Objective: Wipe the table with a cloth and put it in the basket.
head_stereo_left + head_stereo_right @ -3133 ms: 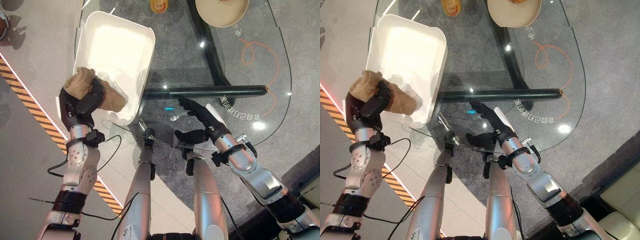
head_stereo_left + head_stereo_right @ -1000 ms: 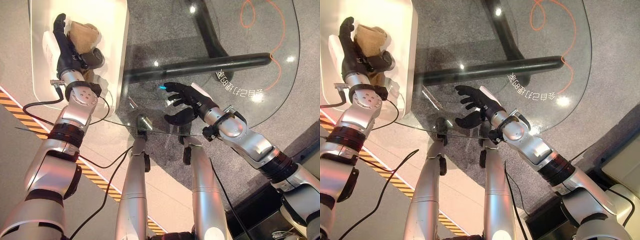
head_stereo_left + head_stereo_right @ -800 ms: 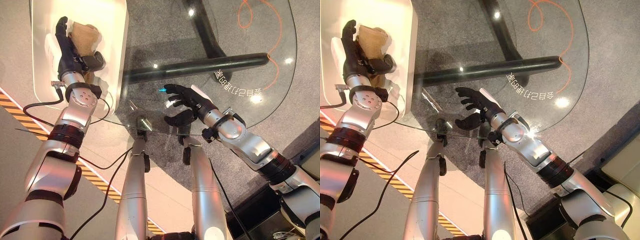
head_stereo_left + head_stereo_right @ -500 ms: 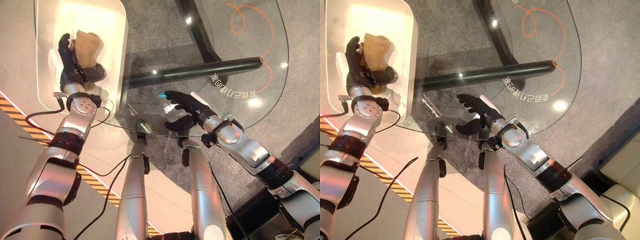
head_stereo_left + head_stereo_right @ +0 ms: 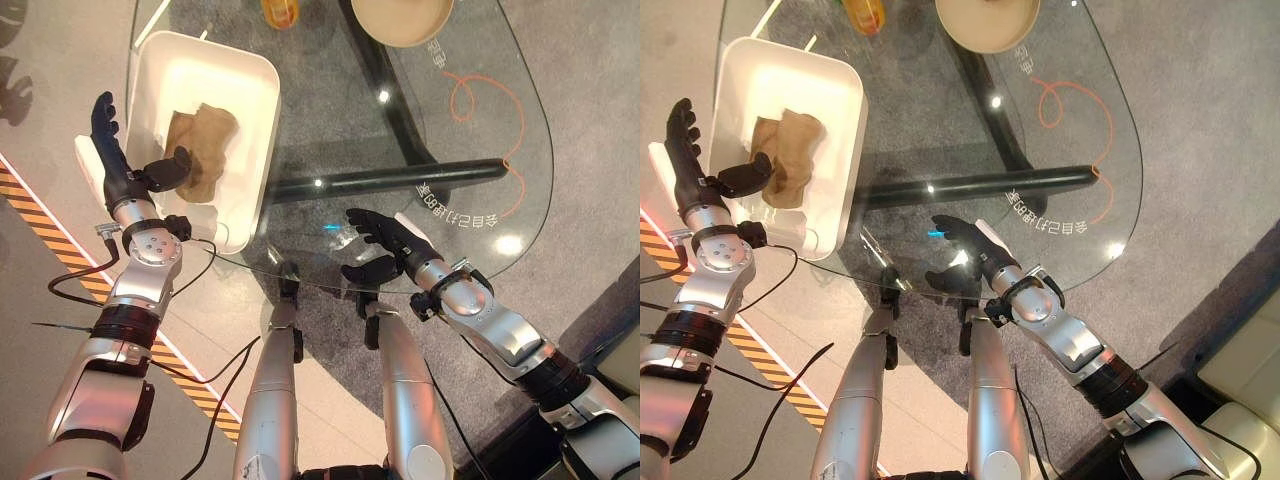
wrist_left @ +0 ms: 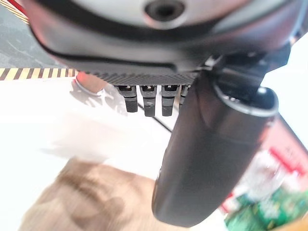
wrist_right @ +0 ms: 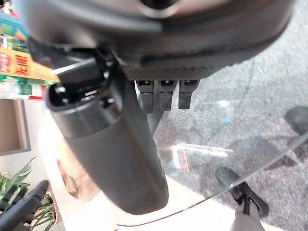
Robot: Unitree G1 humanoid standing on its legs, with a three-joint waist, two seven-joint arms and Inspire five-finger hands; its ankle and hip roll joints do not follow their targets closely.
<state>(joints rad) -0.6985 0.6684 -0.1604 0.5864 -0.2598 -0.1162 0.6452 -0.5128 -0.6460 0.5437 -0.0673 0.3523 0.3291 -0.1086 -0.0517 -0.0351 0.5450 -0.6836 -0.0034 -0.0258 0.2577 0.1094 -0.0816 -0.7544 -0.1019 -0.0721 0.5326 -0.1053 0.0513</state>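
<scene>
The tan cloth (image 5: 202, 150) lies crumpled inside the white basket (image 5: 262, 150) in the upper left of the left eye view, resting on the basket's floor and free of any grip. The left hand (image 5: 118, 165) stands just outside the basket's left wall, fingers straight and spread upward, thumb reaching over the rim toward the cloth without closing on it, so it is released. In the left wrist view the thumb (image 6: 211, 154) hangs above the cloth (image 6: 91, 202) with a gap between them. The right hand (image 5: 385, 245) hovers low in the middle of the frame over the near edge of the glass table (image 5: 520, 150), fingers loosely extended and holding nothing. Judged from how things lie, the drop into the basket looks done and the task is at or near its end; what is left would be to draw the left arm back clear of the basket rim without catching it, and perhaps to check that the cloth sits fully inside. Whether the glass is actually clean is hard to say: reflections, bright light spots and the dark table leg (image 5: 400, 180) seen through the pane mask any smears. At the top edge a tan bowl (image 5: 400, 18) and an orange object (image 5: 281, 10) are cut off, so what they hold cannot be made out. An orange looping mark (image 5: 480, 100) and some pale print sit on the glass toward the right.
</scene>
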